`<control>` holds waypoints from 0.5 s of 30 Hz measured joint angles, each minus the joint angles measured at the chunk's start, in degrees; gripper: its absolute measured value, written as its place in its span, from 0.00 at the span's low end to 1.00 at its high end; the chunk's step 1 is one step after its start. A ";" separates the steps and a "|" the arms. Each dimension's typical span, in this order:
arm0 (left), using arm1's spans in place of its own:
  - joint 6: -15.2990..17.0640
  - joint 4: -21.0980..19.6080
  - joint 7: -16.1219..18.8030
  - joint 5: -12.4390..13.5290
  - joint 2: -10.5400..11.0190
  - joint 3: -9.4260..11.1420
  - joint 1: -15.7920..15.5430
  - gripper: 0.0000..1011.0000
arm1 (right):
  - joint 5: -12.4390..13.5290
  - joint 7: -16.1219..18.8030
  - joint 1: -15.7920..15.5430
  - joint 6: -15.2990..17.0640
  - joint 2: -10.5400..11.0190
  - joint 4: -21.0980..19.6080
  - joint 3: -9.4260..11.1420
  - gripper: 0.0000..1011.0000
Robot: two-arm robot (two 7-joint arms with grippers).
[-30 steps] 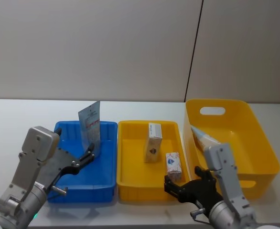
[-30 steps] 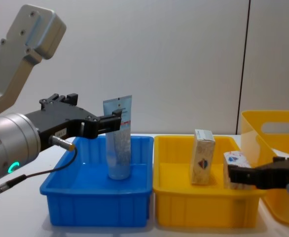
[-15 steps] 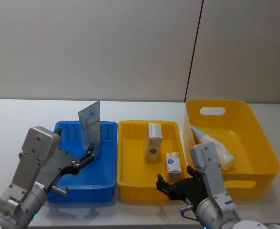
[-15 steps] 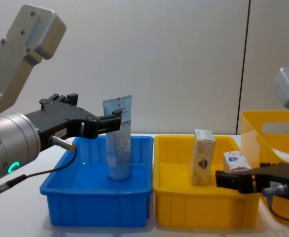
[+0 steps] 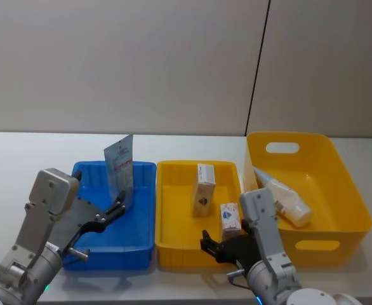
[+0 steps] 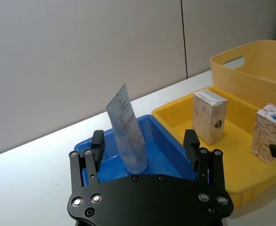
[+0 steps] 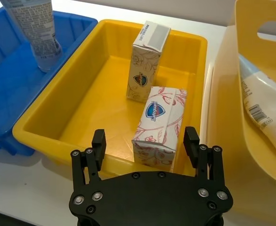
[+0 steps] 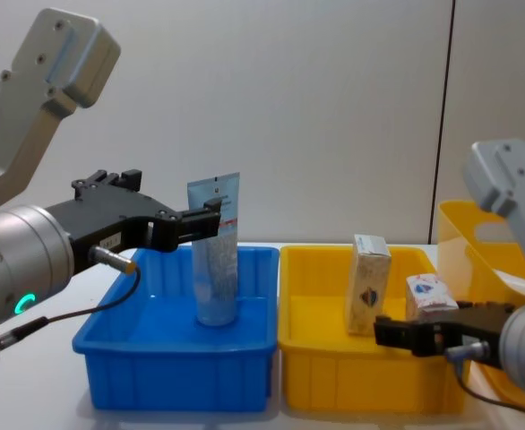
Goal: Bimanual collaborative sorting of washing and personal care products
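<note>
A narrow bluish tube [image 5: 119, 168] stands upright in the blue bin [image 5: 84, 168]. My left gripper [image 5: 116, 208] is open and level with it, with the tube [image 6: 128, 136] standing between and just past the fingertips, untouched. In the yellow tray [image 5: 173, 164] stand a taller cream carton [image 5: 204, 189] and a small white carton [image 5: 229, 217] printed red and blue. My right gripper [image 7: 145, 136] is open at the tray's front edge, directly facing the small carton [image 7: 159, 125]. A wide white tube [image 5: 281, 197] lies in the yellow basket [image 5: 345, 190].
The three containers stand side by side on a white table: blue bin on the left, yellow tray in the middle, handled basket on the right. A grey wall rises behind them. Bare tabletop lies left of the blue bin and behind the containers.
My right arm has slid left along the front of the yellow tray, now facing the small carton. The left arm and all the products have stayed put.
</note>
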 joint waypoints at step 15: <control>0.00 0.00 0.00 0.00 0.00 0.00 0.00 0.99 | -1.53 -0.92 2.27 -1.70 -2.32 4.48 -0.60 0.99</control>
